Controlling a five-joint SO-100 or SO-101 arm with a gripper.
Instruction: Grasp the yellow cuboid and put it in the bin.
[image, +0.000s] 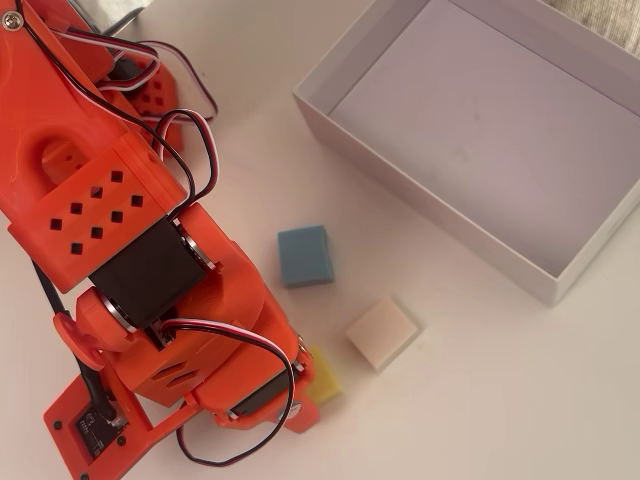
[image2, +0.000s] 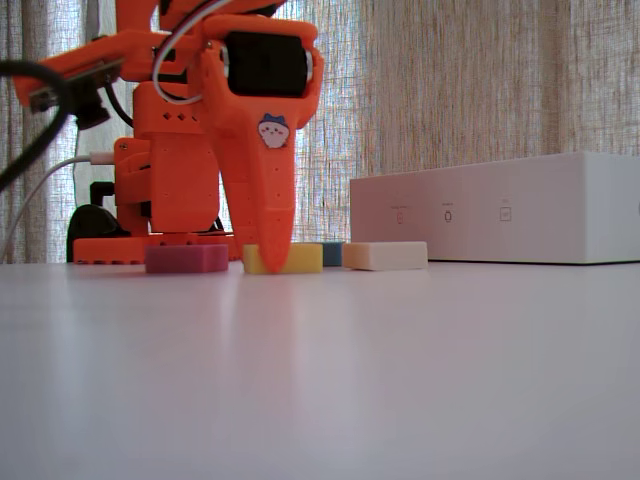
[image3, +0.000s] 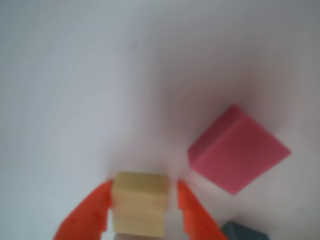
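The yellow cuboid (image3: 139, 210) lies on the table between my orange fingers (image3: 87, 215) in the wrist view. My gripper (image3: 144, 185) is open around it; the left finger touches it and a thin gap shows at the right finger. In the fixed view the gripper (image2: 272, 262) points straight down onto the table at the yellow cuboid (image2: 296, 258). From overhead, the arm hides most of the cuboid (image: 324, 378). The white bin (image: 560, 270) sits at the upper right, apart from the arm.
A pink block (image3: 237, 150) lies close to the right of the gripper in the wrist view. A blue block (image: 304, 255) and a cream block (image: 381, 331) lie between the arm and the bin. The arm's base (image2: 150, 245) stands behind.
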